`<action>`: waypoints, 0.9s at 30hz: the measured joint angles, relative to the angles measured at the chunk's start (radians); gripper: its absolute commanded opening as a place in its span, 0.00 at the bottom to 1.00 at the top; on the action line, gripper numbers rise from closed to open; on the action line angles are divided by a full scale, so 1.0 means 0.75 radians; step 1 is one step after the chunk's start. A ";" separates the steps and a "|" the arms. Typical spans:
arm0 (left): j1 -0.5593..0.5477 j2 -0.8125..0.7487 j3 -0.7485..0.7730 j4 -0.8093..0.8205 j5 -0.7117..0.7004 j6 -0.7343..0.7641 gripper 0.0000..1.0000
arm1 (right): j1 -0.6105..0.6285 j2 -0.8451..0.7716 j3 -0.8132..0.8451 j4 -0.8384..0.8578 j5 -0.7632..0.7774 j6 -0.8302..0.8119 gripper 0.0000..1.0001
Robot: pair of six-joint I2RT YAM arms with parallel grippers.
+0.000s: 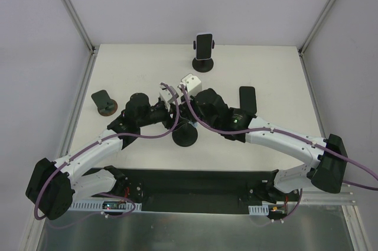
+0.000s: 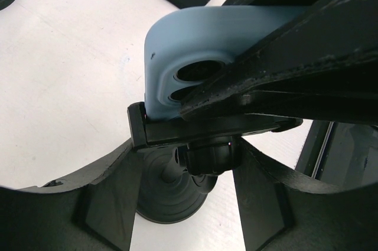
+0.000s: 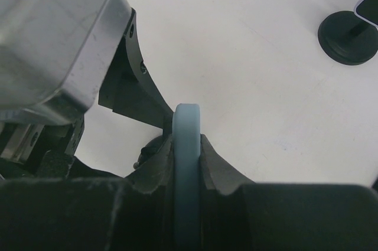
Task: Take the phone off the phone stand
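White counter (image 1: 271, 80), bare walls; at its middle the pale-blue phone (image 2: 195, 56) sits in the phone stand (image 2: 171, 195). Right jaws are clamped on its edge; left jaws straddle the stand, grip unclear. Lifting looks next: straight up, stand steadied.

The white table (image 1: 277, 74) bears a far stand (image 1: 204, 64), left stand (image 1: 107, 107), middle stand (image 1: 185, 136) and flat phone (image 1: 247, 98).

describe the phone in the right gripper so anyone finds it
On the white table, find the black stand nearest the robot's bases. The phone sits in its cradle, pinched by the right gripper. Its pale blue case sets it apart; the flat phone is black.
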 measured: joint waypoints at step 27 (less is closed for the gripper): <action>-0.026 0.018 0.072 -0.206 -0.160 -0.271 0.00 | 0.021 -0.093 -0.058 -0.070 0.056 0.099 0.01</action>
